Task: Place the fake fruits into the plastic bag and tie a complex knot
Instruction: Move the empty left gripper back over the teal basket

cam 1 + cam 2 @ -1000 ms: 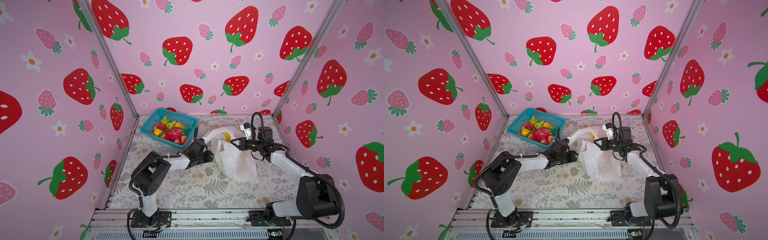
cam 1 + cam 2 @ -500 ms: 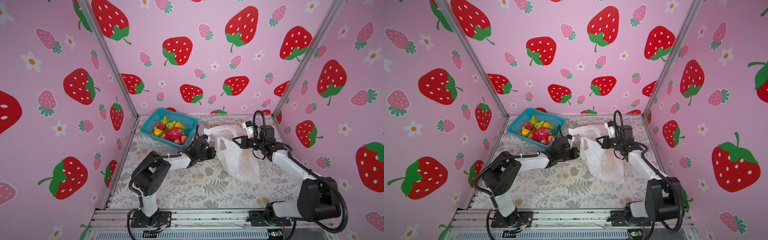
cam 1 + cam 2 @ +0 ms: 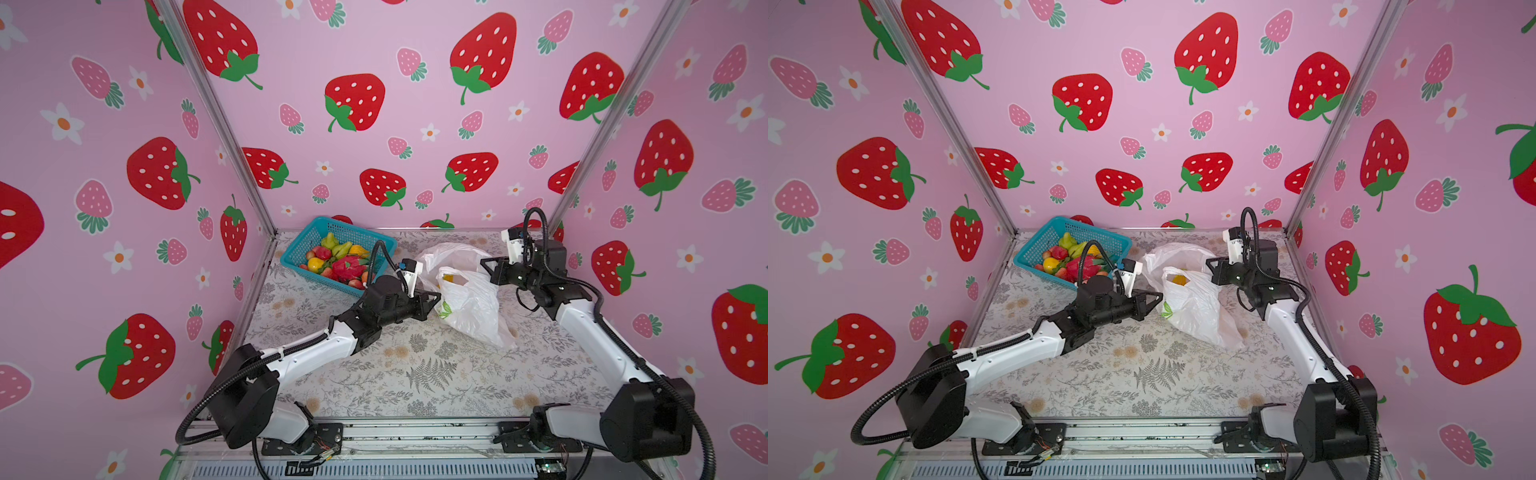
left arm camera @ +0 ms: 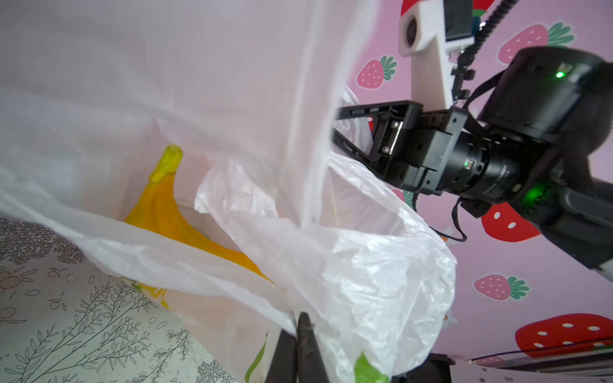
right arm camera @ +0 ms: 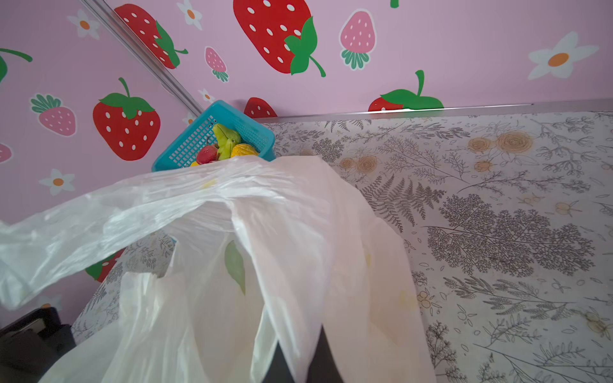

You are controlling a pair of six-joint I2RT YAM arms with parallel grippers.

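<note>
A: Thin crinkly film was all you had to hold: the plastic bag sat right of centre in both top views, mouth lifted, one yellow banana bunch inside.

B: And your grippers?

A: Your left gripper was pinched shut on the bag's near edge; your right gripper was clamped on the far rim.

B: The rest of the fake fruits?

A: In the teal basket, upper left of the floral tabletop.

B: What could have gone wrong?

A: If you pulled apart too hard, I judged the film could slip or tear, and the mouth would collapse.
</note>
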